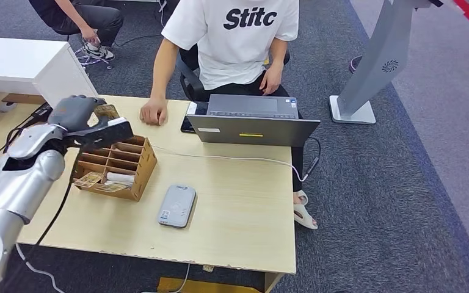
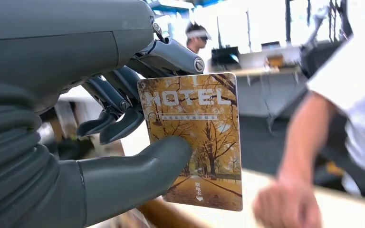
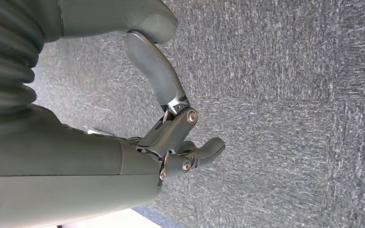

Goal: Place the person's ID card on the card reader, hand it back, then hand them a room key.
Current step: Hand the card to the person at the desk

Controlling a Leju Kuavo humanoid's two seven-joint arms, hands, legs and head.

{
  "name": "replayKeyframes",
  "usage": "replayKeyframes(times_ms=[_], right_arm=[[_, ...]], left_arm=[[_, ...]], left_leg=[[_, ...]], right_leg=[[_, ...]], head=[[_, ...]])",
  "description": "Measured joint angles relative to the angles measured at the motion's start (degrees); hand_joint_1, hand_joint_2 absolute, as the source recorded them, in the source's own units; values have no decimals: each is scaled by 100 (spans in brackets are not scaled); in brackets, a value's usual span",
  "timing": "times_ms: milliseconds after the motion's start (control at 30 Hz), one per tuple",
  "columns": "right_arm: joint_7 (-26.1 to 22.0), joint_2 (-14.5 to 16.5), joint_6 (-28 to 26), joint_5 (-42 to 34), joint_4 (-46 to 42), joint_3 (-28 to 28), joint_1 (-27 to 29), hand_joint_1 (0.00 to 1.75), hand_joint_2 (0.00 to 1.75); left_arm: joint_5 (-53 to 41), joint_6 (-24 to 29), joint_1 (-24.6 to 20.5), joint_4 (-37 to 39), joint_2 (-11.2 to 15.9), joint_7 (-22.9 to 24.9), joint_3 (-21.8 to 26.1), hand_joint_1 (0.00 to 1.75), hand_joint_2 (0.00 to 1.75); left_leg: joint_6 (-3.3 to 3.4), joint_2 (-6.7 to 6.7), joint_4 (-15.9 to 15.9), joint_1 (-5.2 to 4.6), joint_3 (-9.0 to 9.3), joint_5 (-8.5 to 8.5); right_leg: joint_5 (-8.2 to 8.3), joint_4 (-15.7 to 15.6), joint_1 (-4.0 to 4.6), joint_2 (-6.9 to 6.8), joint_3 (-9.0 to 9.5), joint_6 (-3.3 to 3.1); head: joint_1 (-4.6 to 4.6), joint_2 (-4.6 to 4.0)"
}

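Observation:
My left hand (image 1: 85, 119) is raised over the wooden card organizer (image 1: 119, 168) at the table's left. It pinches a room key card (image 2: 197, 140) between thumb and fingers; the card has an autumn-tree picture and the word HOTEL. In the head view the key card (image 1: 106, 112) peeks out behind the hand. The grey card reader (image 1: 177, 206) lies flat on the table with nothing on it. The person (image 1: 235, 36) in a white shirt sits across the table, one hand (image 1: 154, 112) resting on the tabletop. My right hand (image 3: 171, 114) hangs over the carpet, holding nothing.
A grey laptop (image 1: 253, 119) stands at the table's far edge, its cable (image 1: 232, 157) trailing across the top. More cards (image 1: 101, 182) lie in the organizer. A white cabinet (image 1: 27, 64) is at the far left, a grey stand (image 1: 378, 61) at the right.

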Motion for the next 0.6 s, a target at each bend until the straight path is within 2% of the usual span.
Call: replayKeyframes(times_ms=[167,300,600], right_arm=[[0,0,-4,0,0,-4,8,0,175],[6,0,-8,2,0,-6,6,0,175],[16,0,-21,5,0,-7,6,0,175]], left_arm=[[-114,-125,-591,-184,345,178,169,175,175],[-263,-168,-952,-225,501,308,207,175,175],[-416,-163,-1208,-225,606,385,227,175,175]], left_leg=[[1,-1,1,-1,-4,1],[1,-3,0,-1,-7,2],[4,-3,1,-2,-6,5]], right_leg=[[2,0,-1,-1,-5,1],[2,0,-1,-3,-5,1],[3,0,-2,-3,-5,2]], head=[[-1,0],[0,0],[-1,0]])
